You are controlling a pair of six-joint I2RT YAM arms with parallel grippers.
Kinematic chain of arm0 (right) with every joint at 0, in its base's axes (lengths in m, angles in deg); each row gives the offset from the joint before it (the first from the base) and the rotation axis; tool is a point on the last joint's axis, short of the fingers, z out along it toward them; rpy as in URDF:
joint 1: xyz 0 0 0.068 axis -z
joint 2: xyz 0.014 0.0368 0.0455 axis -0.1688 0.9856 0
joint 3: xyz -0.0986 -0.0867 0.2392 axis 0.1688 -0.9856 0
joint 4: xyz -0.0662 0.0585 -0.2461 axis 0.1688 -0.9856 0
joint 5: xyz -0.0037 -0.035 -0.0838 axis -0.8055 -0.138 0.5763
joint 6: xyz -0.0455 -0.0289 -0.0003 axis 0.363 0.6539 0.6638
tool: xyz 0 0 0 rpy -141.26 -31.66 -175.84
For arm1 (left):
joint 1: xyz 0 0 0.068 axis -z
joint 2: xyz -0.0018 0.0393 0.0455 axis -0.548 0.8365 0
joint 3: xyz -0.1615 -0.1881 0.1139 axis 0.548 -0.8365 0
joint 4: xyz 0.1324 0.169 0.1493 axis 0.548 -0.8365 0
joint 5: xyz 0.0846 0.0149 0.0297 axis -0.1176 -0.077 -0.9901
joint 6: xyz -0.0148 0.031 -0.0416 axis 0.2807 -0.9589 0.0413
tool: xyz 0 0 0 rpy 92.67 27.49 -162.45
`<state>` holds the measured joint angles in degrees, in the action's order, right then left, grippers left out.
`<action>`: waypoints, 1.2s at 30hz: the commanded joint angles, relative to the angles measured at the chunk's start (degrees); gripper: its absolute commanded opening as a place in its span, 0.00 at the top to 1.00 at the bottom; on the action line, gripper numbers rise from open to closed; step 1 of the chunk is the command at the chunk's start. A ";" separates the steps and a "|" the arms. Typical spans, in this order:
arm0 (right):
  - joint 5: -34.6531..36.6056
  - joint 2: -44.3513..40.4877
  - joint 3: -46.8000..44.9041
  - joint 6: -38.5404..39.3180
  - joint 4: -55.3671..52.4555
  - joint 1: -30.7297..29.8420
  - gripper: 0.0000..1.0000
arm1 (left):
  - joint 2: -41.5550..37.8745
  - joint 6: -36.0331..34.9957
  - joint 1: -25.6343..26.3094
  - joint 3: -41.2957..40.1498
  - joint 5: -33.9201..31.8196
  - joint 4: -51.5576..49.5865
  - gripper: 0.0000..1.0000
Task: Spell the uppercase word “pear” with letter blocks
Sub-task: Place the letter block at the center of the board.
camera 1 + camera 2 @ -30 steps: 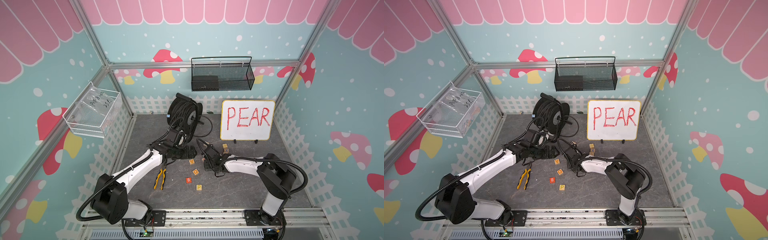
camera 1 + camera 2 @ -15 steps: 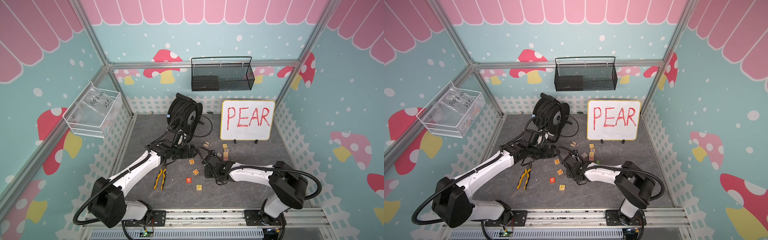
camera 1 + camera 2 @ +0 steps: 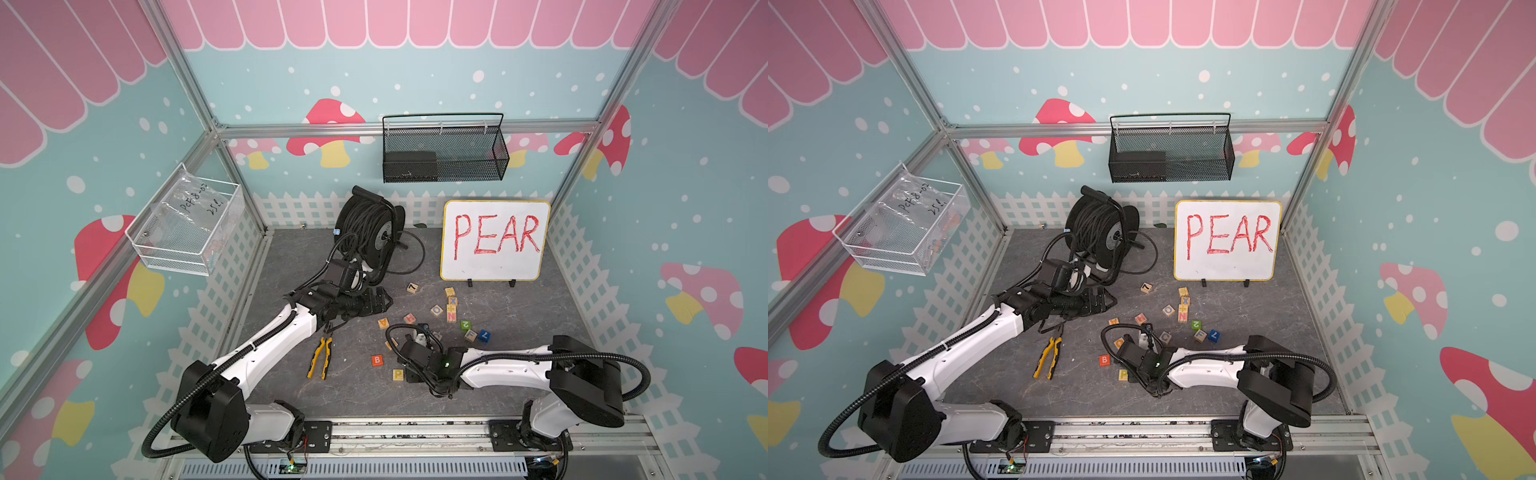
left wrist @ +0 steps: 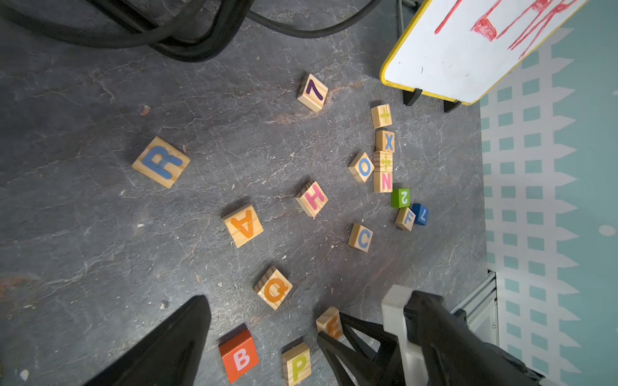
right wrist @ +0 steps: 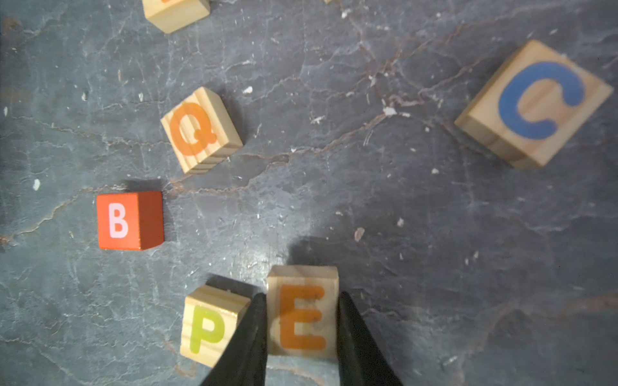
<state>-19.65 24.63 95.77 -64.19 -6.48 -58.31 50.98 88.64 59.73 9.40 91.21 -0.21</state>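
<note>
My right gripper (image 5: pixel 302 295) is clamped on the pale wooden cube with the orange letter E (image 5: pixel 302 320), with a black finger (image 5: pixel 247 334) against each side face. I cannot tell whether this cube touches the dark grey stone-patterned mat (image 5: pixel 434 234). Just beside it, with one finger between them, lies the pale wooden cube with the yellow-green P (image 5: pixel 209 324), letter up. A solid red cube with a white B (image 5: pixel 128 220) sits near the P. My left gripper (image 3: pixel 382 301) hangs by the black cable reel (image 3: pixel 370 232), jaws spread wide and empty. In its wrist view the wooden cube with the orange A (image 4: pixel 243 226) and the wooden cube with the blue R (image 4: pixel 160 162) lie apart on the mat.
</note>
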 commanded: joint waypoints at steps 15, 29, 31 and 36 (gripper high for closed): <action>4.10 0.82 0.30 -9.00 -4.39 -4.83 0.76 | -0.46 2.92 -1.45 -1.78 3.60 2.99 0.01; 4.46 2.89 2.56 -8.51 -5.20 -5.10 0.74 | -0.54 4.66 -2.76 -2.82 5.62 4.46 0.01; 4.24 3.31 2.96 -8.39 -5.20 -5.17 0.74 | -0.64 4.76 -2.74 -2.88 5.54 4.47 0.01; 4.37 4.45 4.39 -8.19 -6.16 -5.71 0.74 | -0.70 4.86 -4.26 -2.92 5.70 4.54 0.00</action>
<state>-16.15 27.82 98.70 -71.21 -10.61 -63.19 50.98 92.95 56.54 7.18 96.33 3.41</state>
